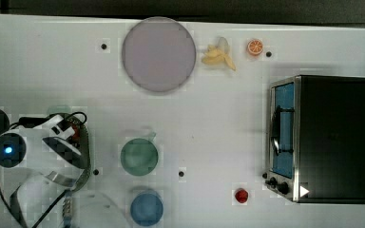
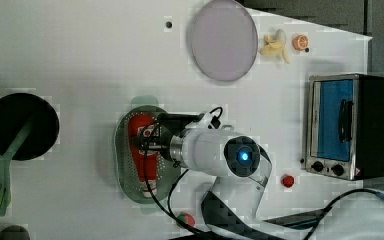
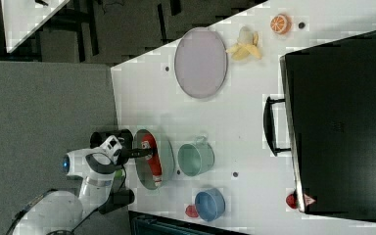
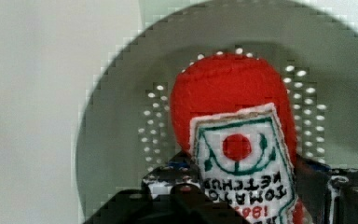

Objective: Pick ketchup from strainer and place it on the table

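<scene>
We reach into the strainer (image 2: 125, 165) for the ketchup (image 2: 141, 125), at center left of the left view.

The ketchup lies flat inside the strainer, our gripper (image 2: 147, 145) down around its middle; the wrist view shows a finger either side of the label, but we cannot tell whether they have closed. We judge this the grasping step; next comes a firm squeeze, a lift clear of the rim, then a move to bare table (image 2: 80, 50). We count one ketchup, one strainer, and two cups in the top view, the green cup (image 1: 139, 156) and the blue cup (image 1: 147, 207).
</scene>
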You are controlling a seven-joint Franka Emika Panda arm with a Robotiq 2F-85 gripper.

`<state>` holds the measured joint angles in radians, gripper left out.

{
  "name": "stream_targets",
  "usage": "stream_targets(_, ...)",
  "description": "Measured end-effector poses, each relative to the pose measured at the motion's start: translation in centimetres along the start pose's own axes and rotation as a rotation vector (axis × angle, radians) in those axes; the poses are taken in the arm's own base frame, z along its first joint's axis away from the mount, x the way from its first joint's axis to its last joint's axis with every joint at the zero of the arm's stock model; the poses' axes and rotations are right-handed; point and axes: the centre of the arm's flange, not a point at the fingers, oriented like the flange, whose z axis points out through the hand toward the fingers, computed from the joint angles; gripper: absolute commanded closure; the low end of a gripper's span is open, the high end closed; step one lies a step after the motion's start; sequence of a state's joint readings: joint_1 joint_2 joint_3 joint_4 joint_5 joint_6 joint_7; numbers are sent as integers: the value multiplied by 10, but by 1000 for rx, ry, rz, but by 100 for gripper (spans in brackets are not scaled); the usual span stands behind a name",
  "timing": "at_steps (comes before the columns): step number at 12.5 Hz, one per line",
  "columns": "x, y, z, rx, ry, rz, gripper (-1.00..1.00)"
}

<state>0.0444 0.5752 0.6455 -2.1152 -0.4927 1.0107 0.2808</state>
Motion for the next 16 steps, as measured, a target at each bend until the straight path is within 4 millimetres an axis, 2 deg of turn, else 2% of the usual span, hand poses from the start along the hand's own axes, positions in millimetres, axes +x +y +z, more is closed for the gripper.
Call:
stream_targets(2,-5,-3,-31,-31,-13,47,-19)
stream_targets(5,-5,-15,-104,-21,-21,175,-19)
stream_targets(7,4,-22,-159,6,19,205,-19)
stream_targets(10,37,-3,-234,-37,66,161,-19)
stream_targets(12,73,33,-268,-80,58,159,-19)
stream_targets(13,94,62,-277,-85,58,171,-19)
stream_targets(14,117,98,-282,-88,67,196,-19)
stream_targets(16,154,187,-282,-116,63,254,-19)
